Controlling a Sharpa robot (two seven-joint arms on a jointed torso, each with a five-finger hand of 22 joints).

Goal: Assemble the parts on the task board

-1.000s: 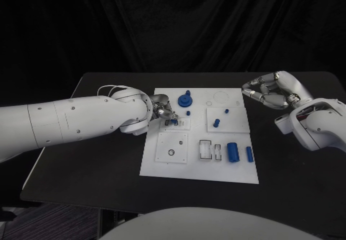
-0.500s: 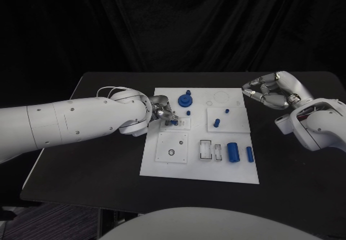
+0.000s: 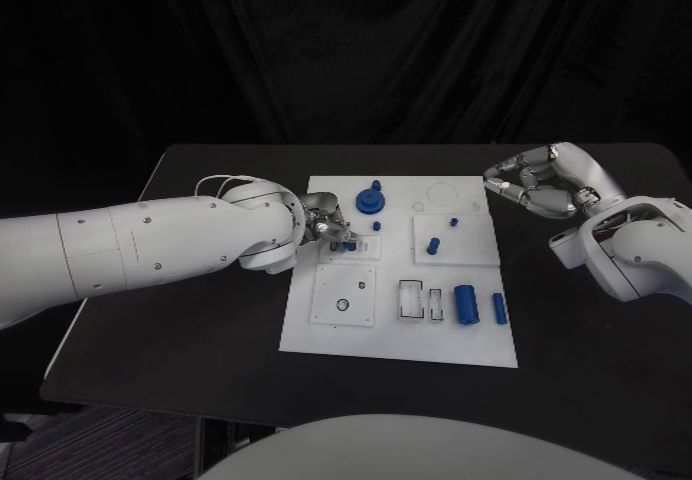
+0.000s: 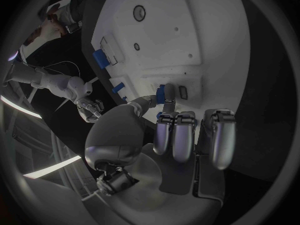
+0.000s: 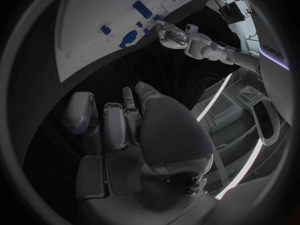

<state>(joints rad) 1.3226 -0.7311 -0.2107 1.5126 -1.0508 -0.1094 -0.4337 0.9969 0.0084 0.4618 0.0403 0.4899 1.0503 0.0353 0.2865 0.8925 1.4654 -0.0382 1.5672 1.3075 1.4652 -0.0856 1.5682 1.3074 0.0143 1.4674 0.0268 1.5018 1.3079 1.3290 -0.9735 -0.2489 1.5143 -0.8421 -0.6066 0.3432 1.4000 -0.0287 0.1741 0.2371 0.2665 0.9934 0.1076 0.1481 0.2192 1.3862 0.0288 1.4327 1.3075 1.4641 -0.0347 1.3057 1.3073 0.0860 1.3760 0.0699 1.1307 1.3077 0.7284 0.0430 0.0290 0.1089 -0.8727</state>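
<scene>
Blue small part (image 4: pixel 164 93) is pinched in the left hand (image 3: pixel 326 221) fingertips, just above the task board (image 3: pixel 320 330) near its left edge. The insertion step seems in hand; next it needs careful alignment. Right hand (image 3: pixel 539 182) hangs curled, holding nothing, beside the far right corner.

— What do you have besides the job itself?

— From my head feed, a matte black rectangular table (image 3: pixel 173 340) fills the middle of the frame, its far edge in the upper half and its near corners towards the bottom.

— And behind it?

— I see a black fabric curtain (image 3: pixel 346 70) across the whole top of the frame, hanging in soft vertical folds.

— Anything lower down?

— A strip of dark ribbed floor covering (image 3: pixel 116 450) in the lower left corner, beneath the table's near left corner.
</scene>
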